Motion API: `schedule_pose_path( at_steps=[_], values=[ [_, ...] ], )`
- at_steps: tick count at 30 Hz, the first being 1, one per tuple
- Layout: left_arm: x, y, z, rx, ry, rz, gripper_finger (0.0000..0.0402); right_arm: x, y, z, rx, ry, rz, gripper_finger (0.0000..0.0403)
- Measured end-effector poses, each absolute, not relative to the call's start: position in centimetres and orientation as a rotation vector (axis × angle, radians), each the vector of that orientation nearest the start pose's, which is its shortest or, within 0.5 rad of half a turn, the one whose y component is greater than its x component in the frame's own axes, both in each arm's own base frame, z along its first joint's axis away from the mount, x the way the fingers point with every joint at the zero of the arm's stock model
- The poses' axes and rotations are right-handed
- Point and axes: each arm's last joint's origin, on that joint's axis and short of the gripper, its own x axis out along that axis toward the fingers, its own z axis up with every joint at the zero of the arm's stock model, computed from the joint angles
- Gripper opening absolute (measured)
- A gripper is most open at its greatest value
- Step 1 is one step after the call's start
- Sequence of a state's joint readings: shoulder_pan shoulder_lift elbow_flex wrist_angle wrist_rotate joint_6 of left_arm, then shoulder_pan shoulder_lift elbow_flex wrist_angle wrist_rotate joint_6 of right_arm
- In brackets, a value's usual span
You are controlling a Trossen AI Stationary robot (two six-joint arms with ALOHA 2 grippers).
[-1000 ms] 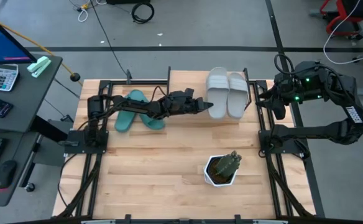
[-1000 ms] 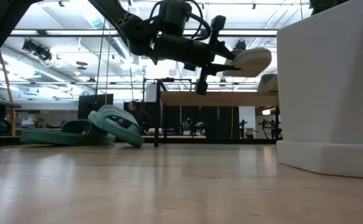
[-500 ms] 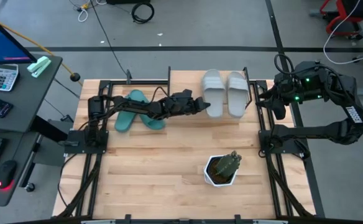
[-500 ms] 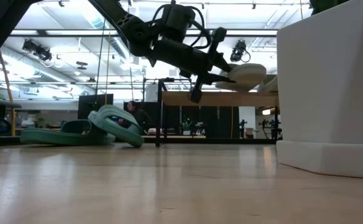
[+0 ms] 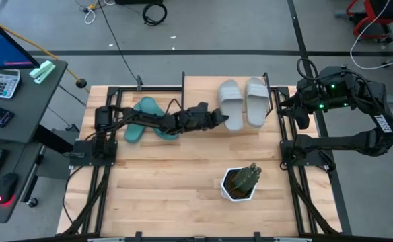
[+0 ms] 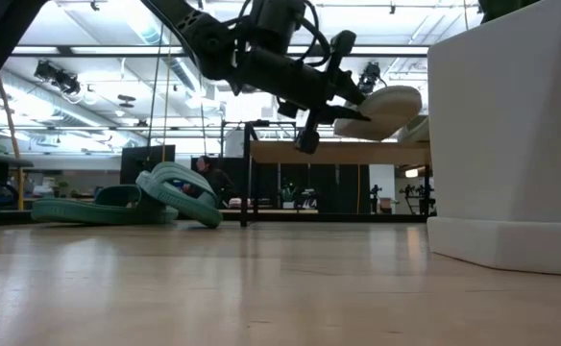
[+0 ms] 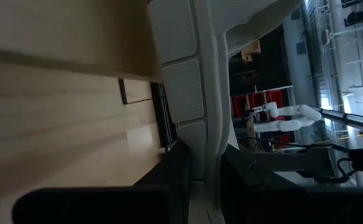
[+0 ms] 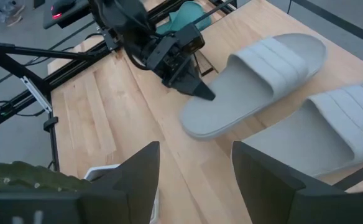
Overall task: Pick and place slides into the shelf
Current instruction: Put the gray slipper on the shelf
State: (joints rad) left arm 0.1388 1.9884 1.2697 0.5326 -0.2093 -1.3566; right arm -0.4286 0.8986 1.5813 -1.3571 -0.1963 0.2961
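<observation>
My left gripper [image 5: 222, 119] reaches from the table's left and is shut on the heel end of one light grey slide [image 5: 229, 102]. That slide hangs a little above the shelf's wooden top [image 6: 338, 152]. The second grey slide [image 5: 255, 101] lies flat on the shelf [image 5: 203, 94], just right of the held one. The teal slides [image 5: 143, 119] lie on the table at far left, one leaning on the other [image 6: 175, 192]. My right gripper [image 8: 194, 180] waits open, raised over the table's right edge. My left gripper pinches the grey slide's heel end [image 8: 215, 102] between its two fingers, one on the ridged sole [image 7: 181, 93] and one on the footbed. The fingers come about level from the table's left. The slide is lifted clear of the shelf top, its heel end tilted upward.
A plant in a white pot [image 5: 240, 183] stands on the table near the front, right of centre, and fills the right of the low view [image 6: 506, 144]. Black frame rails [image 5: 284, 134] run along both sides of the table. A desk with a keyboard [image 5: 1, 121] stands to the left.
My left gripper has swung a little toward the table's near edge and rolled about its own line, still shut on the slide. The grey slide has drawn away from its mate toward the left. It now lies slanted, its heel end tipped up.
</observation>
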Motion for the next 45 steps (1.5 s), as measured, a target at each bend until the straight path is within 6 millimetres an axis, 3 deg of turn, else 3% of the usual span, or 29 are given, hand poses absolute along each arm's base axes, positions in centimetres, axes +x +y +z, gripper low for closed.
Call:
schedule_pose_path(
  at_steps=[10, 21, 35, 41, 45],
  values=[
    [44.1, 5.7, 21.1, -1.365, -0.105, 0.443, 0.0054, 7.8, -2.9, 45.1, 0.492, 0.609, -0.319, 0.0209],
    [44.0, 7.1, 21.6, -1.275, -0.127, 0.414, 0.0054, 7.8, -2.9, 45.1, 0.492, 0.609, -0.319, 0.0209],
    [43.9, 8.0, 21.5, -1.290, -0.134, 0.475, 0.0054, 7.8, -2.9, 45.1, 0.492, 0.608, -0.319, 0.0209],
    [45.8, 6.6, 25.5, -1.170, -0.068, 0.486, 0.0054, 7.8, -2.9, 45.1, 0.501, 0.607, -0.322, 0.0209],
    [46.1, 6.4, 27.2, -1.083, 0.012, 0.631, 0.0054, 7.8, -2.9, 45.1, 0.501, 0.607, -0.322, 0.0209]
  ],
)
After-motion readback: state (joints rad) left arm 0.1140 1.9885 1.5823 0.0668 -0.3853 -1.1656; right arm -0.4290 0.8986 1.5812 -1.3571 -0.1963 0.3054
